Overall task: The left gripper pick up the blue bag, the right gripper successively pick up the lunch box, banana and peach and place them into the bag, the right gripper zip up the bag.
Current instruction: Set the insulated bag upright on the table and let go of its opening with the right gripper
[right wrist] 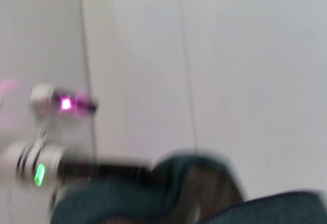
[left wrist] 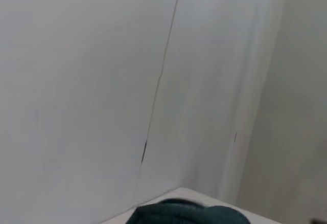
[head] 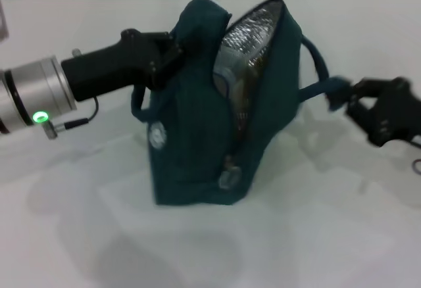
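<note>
blue bag (head: 191,137) unzipped, silver lining (head: 253,28) showing

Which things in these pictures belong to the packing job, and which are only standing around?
Belong to the job:
blue bag, upright, top open, silver lining showing
left gripper, at the bag's upper left edge
right gripper, at the bag's strap on the right side

Only around:
white table
white wall
</note>
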Controlling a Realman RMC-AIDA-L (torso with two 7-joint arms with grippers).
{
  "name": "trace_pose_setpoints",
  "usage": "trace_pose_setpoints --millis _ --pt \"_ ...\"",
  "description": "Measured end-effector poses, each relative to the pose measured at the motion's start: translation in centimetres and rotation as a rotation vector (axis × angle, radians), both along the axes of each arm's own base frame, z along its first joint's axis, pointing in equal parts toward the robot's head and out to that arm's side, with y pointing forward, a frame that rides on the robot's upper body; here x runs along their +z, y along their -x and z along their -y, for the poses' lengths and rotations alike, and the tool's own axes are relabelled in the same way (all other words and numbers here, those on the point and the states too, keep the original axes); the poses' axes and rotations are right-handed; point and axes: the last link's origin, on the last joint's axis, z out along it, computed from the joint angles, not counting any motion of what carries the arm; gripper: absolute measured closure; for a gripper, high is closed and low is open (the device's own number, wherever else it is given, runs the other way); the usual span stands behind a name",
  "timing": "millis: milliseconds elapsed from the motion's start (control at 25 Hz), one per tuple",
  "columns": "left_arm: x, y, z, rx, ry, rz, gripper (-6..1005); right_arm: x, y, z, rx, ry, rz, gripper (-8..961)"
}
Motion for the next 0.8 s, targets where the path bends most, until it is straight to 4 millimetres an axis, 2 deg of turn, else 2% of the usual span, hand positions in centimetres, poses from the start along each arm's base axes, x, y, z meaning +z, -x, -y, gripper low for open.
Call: trace_pose_setpoints --millis 120,280,360,520,680,800 --pt "-1.1 0.4 1.3 -0.057 -0.022 0.021 961 1.7 -0.4 0.6 0.01 -0.053 -0.078 888" --pt "-2.4 0.6 3.3 -0.144 -0.048 0.047 961 4.1 -1.1 1.0 0.012 -0.051 -0.119 887" --pt "-3.0 0.8 4.0 -0.163 -0.071 0.05 960 4.3 -1.1 1.0 0.016 -0.031 -0.119 887" --pt "-3.8 1.4 5.2 -0.169 -0.164 0.074 961 3.8 -1.2 1.2 0.023 0.056 -0.077 888" --pt "-4.0 1.7 6.4 -0.201 -0.227 0.083 962 2.6 -1.3 1.2 0.008 0.09 -0.036 887" --pt "-4.5 1.8 7.2 -0.222 -0.258 0.077 962 2.5 -1.3 1.4 0.016 0.1 -0.037 877"
